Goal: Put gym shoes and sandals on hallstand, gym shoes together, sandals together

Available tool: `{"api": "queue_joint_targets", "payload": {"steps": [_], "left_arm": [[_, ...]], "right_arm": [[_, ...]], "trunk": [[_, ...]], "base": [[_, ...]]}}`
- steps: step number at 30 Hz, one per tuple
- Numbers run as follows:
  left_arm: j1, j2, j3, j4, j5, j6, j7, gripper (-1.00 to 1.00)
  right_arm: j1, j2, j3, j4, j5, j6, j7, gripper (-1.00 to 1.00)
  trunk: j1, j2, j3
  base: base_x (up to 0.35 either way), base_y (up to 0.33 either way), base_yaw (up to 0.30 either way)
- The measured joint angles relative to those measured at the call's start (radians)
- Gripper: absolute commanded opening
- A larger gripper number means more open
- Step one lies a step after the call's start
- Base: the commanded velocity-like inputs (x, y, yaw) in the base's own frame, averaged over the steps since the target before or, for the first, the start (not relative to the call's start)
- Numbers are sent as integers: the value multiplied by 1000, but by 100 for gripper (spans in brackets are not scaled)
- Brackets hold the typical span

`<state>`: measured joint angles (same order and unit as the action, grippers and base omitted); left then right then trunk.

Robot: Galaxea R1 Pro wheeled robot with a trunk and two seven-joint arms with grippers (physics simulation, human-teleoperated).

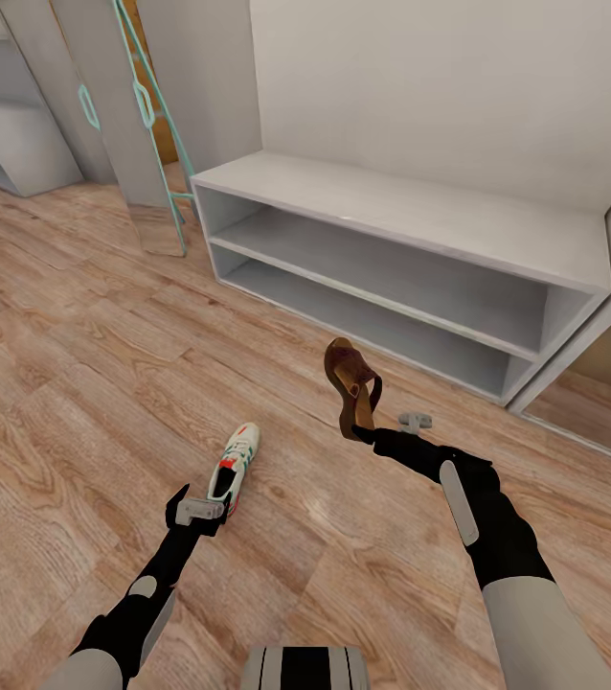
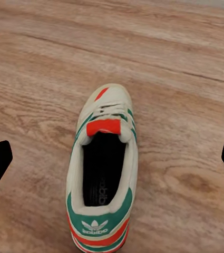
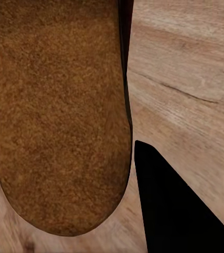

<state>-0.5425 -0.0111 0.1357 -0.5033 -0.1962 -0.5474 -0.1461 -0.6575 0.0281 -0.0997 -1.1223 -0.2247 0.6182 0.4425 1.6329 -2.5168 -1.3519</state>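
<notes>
The right gripper (image 1: 371, 433) is clamped on a brown sandal (image 1: 349, 383), apparently clear of the wood-plank floor (image 1: 76, 383), before the grey hallstand (image 1: 392, 206). The left gripper (image 1: 200, 508) spreads wide over a gym shoe (image 1: 237, 463).

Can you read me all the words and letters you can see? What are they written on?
Heel patch of the gym shoe: a trefoil logo above a tiny brand word, too blurred to read for sure.
Insole inside the same shoe: a printed word running along it, too blurred to read.
Sandal held by the right claw: no writing visible.
Hallstand and floor: no words or numbers.
</notes>
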Motion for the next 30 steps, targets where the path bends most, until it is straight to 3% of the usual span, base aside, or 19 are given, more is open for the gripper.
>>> {"api": "queue_joint_targets", "payload": {"steps": [6,17,30], "left_arm": [[0,0,0,0,0,-1,0,100],[0,0,0,-2,0,-1,0,100],[0,0,0,0,0,-1,0,100]], "right_arm": [[0,0,0,0,1,0,0,-100],[0,0,0,0,1,0,0,-100],[1,0,0,0,3,-1,0,-100]], "trunk": [[0,0,0],[0,0,-2],[6,-3,-71]], "base": [[242,-70,0],[28,-4,0],[0,0,0]]}}
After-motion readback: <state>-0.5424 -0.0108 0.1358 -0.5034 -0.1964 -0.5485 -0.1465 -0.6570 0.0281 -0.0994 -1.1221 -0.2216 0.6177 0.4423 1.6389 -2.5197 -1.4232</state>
